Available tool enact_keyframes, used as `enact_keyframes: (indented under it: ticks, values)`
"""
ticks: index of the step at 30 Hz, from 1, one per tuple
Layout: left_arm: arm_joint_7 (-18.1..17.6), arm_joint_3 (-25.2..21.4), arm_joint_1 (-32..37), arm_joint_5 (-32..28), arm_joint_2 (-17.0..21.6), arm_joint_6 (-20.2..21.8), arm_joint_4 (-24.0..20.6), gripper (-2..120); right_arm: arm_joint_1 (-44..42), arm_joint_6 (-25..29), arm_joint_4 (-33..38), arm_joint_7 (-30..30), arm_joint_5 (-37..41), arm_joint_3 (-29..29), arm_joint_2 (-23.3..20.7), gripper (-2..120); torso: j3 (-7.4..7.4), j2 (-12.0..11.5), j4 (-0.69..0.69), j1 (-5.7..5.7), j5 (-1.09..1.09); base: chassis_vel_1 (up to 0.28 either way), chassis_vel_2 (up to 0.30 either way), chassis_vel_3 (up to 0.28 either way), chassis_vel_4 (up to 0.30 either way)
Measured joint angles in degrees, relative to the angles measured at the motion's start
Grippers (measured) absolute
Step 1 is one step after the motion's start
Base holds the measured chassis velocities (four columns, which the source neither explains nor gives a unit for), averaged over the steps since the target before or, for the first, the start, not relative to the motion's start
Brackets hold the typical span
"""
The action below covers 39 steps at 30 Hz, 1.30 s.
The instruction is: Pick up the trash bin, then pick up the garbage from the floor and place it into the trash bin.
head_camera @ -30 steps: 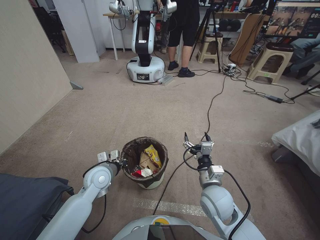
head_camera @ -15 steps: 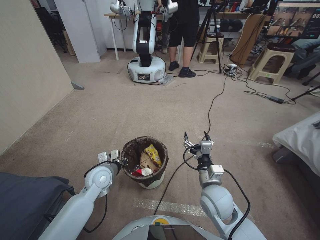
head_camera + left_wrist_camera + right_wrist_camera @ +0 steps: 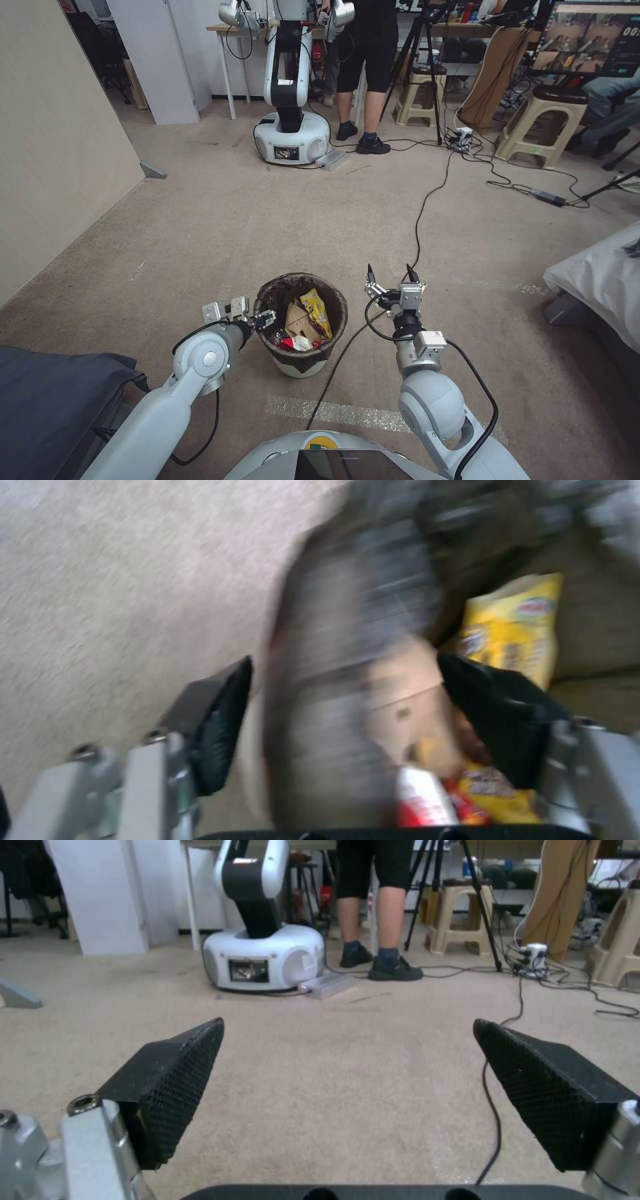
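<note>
The left gripper straddles the trash bin's near-left rim, fingers spread with the lined wall between them, not clamped. The bin stands on the carpet holding a yellow snack wrapper and brown paper bag. The right gripper hovers beside it, wide open, empty.

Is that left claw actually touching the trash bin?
Cannot tell. In the left wrist view the left claw straddles the trash bin rim, fingers open either side, but motion smear hides any contact.
</note>
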Motion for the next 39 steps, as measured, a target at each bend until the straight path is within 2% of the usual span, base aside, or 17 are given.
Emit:
enact_keyframes:
  ticks: [2, 5, 7, 16, 18, 19, 21, 22, 23, 26, 27, 28, 30, 32, 34, 39]
  values:
    - [0.03, -0.08, -0.06, -0.1, 0.01, -0.05, -0.42, 79, -0.02, 0.0, -0.05, 0.0, -0.03, -0.04, 0.08, 91, -0.01, 0.0, 0.01, 0.0, 0.02, 0.0, 0.0, 0.0, 0.0]
    - [0.04, -0.41, -0.06, -0.26, 0.12, -0.08, -2.03, 94, -0.22, -0.02, -0.14, -0.03, -0.21, -0.24, 0.48, 91, -0.01, 0.0, 0.02, 0.0, 0.02, 0.0, 0.0, 0.0, 0.0]
    - [-0.01, -0.53, 0.04, -0.26, 0.21, -0.09, -2.72, 97, -0.3, -0.03, -0.13, -0.04, -0.27, -0.27, 0.64, 91, -0.01, 0.0, 0.02, 0.0, 0.02, 0.0, 0.0, 0.0, 0.0]
    - [0.33, -2.69, 1.67, 2.48, 0.9, -0.67, -8.78, 100, -0.6, -0.05, -0.13, -0.07, -0.6, -0.14, 1.65, 91, -0.02, 0.0, 0.02, 0.0, 0.03, 0.0, 0.0, 0.0, 0.0]
    - [1.37, -3.86, 2.99, 6.53, 1.08, -1.82, -10.89, 100, -0.62, -0.12, -0.03, -0.08, -0.6, 0.19, 2.04, 91, -0.02, 0.0, 0.03, 0.0, 0.03, 0.0, 0.0, 0.0, 0.0]
    - [1.37, -3.86, 2.99, 6.53, 1.08, -1.82, -10.89, 100, -0.62, -0.12, -0.03, -0.08, -0.6, 0.19, 2.04, 91, -0.02, 0.0, 0.03, 0.0, 0.03, 0.0, 0.0, 0.0, 0.0]
    - [2.53, -5.37, 4.7, 12.14, 1.07, -3.74, -12.87, 100, -0.73, -0.12, 0.12, -0.08, -0.62, 0.7, 2.3, 92, -0.02, 0.0, 0.02, 0.0, 0.03, 0.0, 0.0, 0.0, 0.0]
    - [3.94, -6.88, 6.72, 18.68, 0.7, -6.5, -14.23, 100, -0.91, 0.03, 0.21, -0.07, -0.7, 1.44, 2.62, 92, -0.02, 0.0, 0.03, 0.0, 0.03, 0.0, 0.0, 0.0, 0.0]
    - [3.94, -6.88, 6.72, 18.68, 0.7, -6.5, -14.23, 100, -0.91, 0.03, 0.21, -0.07, -0.7, 1.44, 2.62, 92, -0.02, 0.0, 0.03, 0.0, 0.03, 0.0, 0.0, 0.0, 0.0]
    - [5.82, -9.97, 10.24, 30.07, -0.76, -11.85, -15.8, 100, -1.35, 0.46, 0.48, -0.07, -0.92, 3.25, 3.73, 98, -0.02, 0.01, 0.03, 0.0, 0.04, 0.0, 0.0, 0.0, 0.0]
    - [5.82, -9.97, 10.24, 30.07, -0.76, -11.85, -15.8, 100, -1.35, 0.46, 0.48, -0.07, -0.92, 3.25, 3.73, 98, -0.02, 0.01, 0.03, 0.0, 0.04, 0.0, 0.0, 0.0, 0.0]
    - [6.65, -10.95, 11.91, 35.03, -1.68, -14.21, -16.27, 100, -1.69, 0.69, 0.58, -0.07, -1.26, 4.28, 4.39, 100, -0.03, 0.01, 0.03, 0.0, 0.03, 0.0, 0.0, 0.0, 0.0]
    - [7.54, -12.04, 13.95, 39.46, -3.06, -16.87, -16.69, 100, -2.33, 1.09, 0.69, -0.1, -1.85, 5.76, 5.18, 100, -0.03, 0.01, 0.02, 0.0, 0.04, 0.0, 0.0, 0.0, 0.0]
    - [7.94, -12.31, 14.62, 40.87, -3.55, -17.72, -16.69, 100, -2.59, 1.25, 0.75, -0.16, -2.08, 6.27, 5.44, 100, -0.03, 0.01, 0.02, 0.0, 0.04, 0.0, 0.0, 0.0, 0.0]
    - [9.44, -12.78, 16.76, 47.87, -5.53, -21.58, -15.11, 100, -3.6, 2.51, 0.75, -0.69, -3.39, 8.37, 6.07, 100, -0.03, 0.01, 0.02, 0.0, 0.05, 0.0, 0.0, 0.0, 0.0]
    - [10.01, -12.81, 17.54, 51.3, -6.46, -23.41, -13.57, 100, -4.02, 3.17, 0.62, -0.95, -4.03, 9.31, 6.19, 100, -0.03, 0.01, 0.02, 0.0, 0.03, 0.0, 0.0, 0.0, 0.0]
